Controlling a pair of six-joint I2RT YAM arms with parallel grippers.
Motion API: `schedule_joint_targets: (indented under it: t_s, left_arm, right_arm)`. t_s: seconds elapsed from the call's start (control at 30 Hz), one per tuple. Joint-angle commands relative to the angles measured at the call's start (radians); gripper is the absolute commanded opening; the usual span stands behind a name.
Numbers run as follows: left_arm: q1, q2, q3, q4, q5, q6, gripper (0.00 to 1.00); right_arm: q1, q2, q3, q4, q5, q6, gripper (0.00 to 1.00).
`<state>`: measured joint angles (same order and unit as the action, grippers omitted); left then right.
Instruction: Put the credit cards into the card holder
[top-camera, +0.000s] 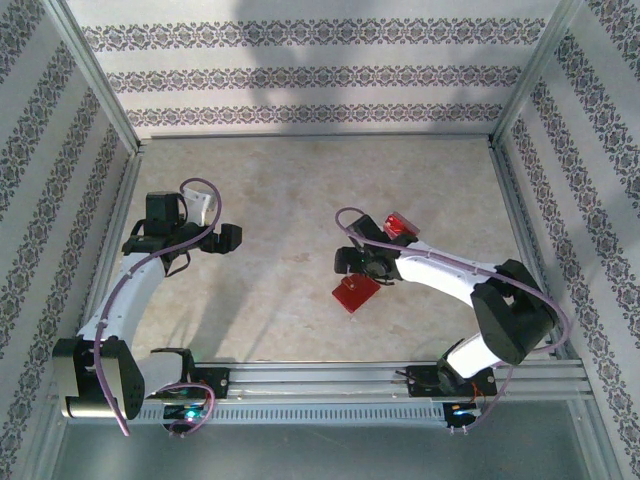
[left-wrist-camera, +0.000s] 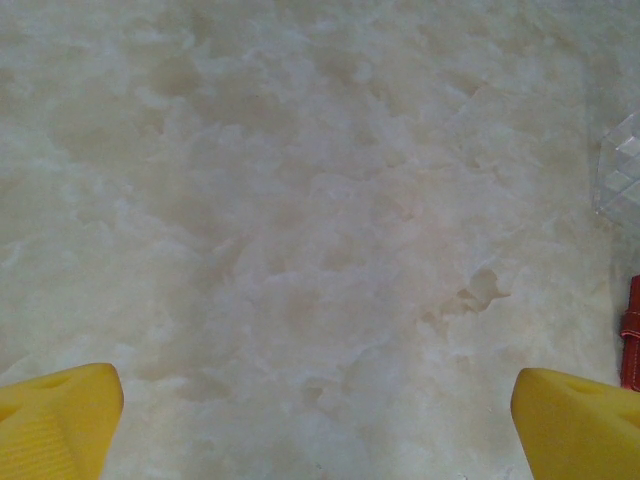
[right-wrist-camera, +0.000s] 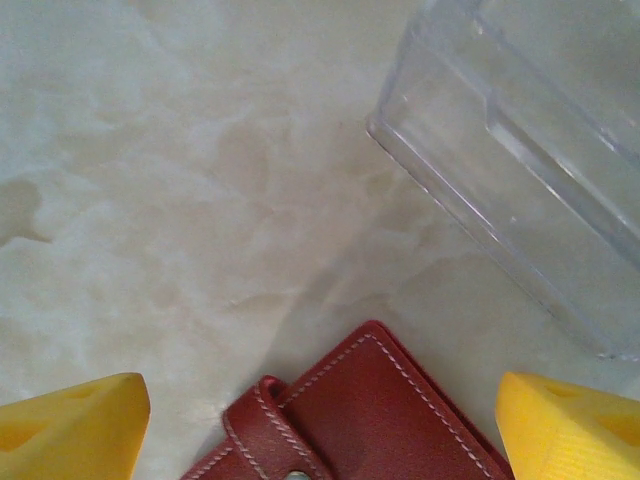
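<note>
While both my arms hang over the pale marbled table, neither one is gripping anything.

Left gripper: jaws spread wide. Its yellow fingers sit in the two bottom corners of the left wrist view, with bare tabletop between them. From above it is on the left side of the table, pointing right, well apart from the red items.

Right gripper: also wide open, yellow tips in the bottom corners of the right wrist view. The card holder lies flat on the table below the gap. Its dark red outer leather with pale stitching faces up, and the clasp tab is toward my left finger. Neither finger touches it as far as I can see. From above, the card holder is just on the near side of the right gripper, right of table centre.

The clear plastic tray is on the table at the upper right of the right wrist view, near the card holder but not touching it.

The credit cards show from above as a glossy red patch just past my right wrist, on the far side from the card holder. I cannot tell the count, or whether they sit in the tray.

The left wrist view catches a tray corner at its right edge, with a dark red sliver below. I cannot tell if that is card or holder.
</note>
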<state>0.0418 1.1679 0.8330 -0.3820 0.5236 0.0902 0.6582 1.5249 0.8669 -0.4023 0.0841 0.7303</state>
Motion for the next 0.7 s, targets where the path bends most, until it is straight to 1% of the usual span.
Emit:
schedule_joint_targets:
  t_s: [0.0,0.07,0.17,0.37,0.47,0.53,0.67]
  left_arm:
    - [0.016,-0.006,0.004,0.010,0.016,-0.007,1.00]
    - [0.016,-0.009,-0.007,0.029,0.024,-0.008,1.00]
    - [0.018,-0.008,0.003,0.006,0.014,-0.004,1.00]
    - [0.020,-0.018,-0.008,0.021,0.019,0.000,1.00]
    - [0.025,-0.017,0.008,-0.004,0.011,-0.004,1.00]
    - [0.024,-0.022,0.002,0.012,0.018,-0.009,1.00]
    - [0.026,-0.022,0.001,0.005,0.015,-0.003,1.00]
  right_arm:
    - [-0.001,0.015,-0.041,0.021,-0.017,0.026,0.90]
    - [-0.002,0.020,-0.064,0.040,-0.024,0.037,0.90]
    - [-0.003,0.023,-0.065,0.021,-0.043,0.059,0.90]
    - [0.036,0.026,-0.071,0.030,-0.106,0.112,0.88]
    - [0.076,0.010,-0.066,0.021,-0.134,0.166,0.88]
    - [0.111,0.001,-0.068,0.035,-0.149,0.202,0.88]
    - [0.168,0.015,-0.048,0.045,-0.200,0.263,0.87]
